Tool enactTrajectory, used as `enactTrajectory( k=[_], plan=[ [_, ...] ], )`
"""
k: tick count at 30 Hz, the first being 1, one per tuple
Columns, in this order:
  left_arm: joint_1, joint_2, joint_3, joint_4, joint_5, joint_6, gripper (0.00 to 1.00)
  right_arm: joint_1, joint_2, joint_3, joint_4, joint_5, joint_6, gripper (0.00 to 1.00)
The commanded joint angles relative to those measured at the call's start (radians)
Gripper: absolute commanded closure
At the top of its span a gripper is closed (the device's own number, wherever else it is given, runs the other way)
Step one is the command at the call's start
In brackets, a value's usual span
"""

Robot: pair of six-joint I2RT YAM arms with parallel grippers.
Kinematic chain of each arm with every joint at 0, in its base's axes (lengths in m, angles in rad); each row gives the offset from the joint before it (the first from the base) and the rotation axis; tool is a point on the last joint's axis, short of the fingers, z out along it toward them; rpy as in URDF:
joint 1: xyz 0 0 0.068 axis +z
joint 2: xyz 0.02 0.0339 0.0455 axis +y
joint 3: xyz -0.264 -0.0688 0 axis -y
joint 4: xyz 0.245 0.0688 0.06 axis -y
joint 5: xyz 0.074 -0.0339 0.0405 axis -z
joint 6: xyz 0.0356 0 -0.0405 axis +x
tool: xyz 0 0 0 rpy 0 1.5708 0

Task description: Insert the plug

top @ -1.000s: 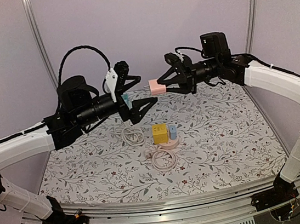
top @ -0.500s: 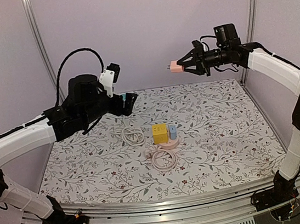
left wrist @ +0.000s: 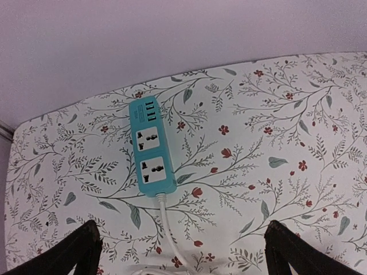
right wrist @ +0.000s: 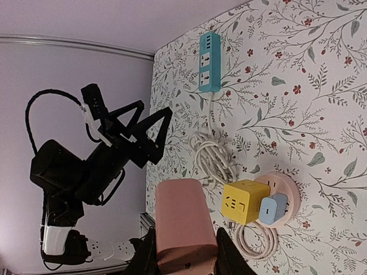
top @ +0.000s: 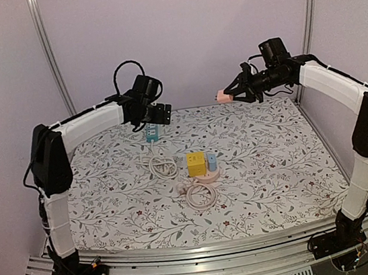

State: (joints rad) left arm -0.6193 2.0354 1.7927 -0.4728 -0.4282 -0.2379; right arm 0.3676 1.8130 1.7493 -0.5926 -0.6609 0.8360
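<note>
pinching boxy pink plug (right wrist: 182, 226), right tool (top: 231, 94) aloft; left tool (left wrist: 182, 229) spread above slim teal power strip (left wrist: 150, 148)

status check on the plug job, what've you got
Left gripper open, over the strip. Right gripper shut on plug, up in the air, off the strip. Both sockets bare.

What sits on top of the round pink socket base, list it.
On the pink base: a yellow cube adapter and a small blue plug. Sockets beneath them are covered.
</note>
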Motion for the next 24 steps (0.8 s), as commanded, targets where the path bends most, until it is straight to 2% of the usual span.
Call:
enactTrajectory(
  k=[1, 6, 10, 21, 24],
  plan=[
    [0.061, 0.224, 0.258, -0.213, 0.01, -0.063, 0.0, -0.018, 0.001, 0.011, -0.055, 0.021, -0.076, 1.0],
    [0.106, 0.443, 0.522, -0.29, 0.072, -0.092, 0.01, -0.055, 0.015, 0.032, -0.076, -0.001, -0.099, 1.0],
    [0.138, 0.536, 0.616, -0.287, 0.097, -0.136, 0.01, -0.095, 0.044, 0.071, -0.124, -0.017, -0.133, 1.0],
    [0.173, 0.659, 0.674, -0.255, 0.138, -0.202, 0.05, -0.151, 0.088, 0.132, -0.186, -0.04, -0.174, 1.0],
    [0.182, 0.678, 0.678, -0.25, 0.153, -0.226, 0.11, -0.156, 0.102, 0.154, -0.205, -0.039, -0.181, 1.0]
  ],
)
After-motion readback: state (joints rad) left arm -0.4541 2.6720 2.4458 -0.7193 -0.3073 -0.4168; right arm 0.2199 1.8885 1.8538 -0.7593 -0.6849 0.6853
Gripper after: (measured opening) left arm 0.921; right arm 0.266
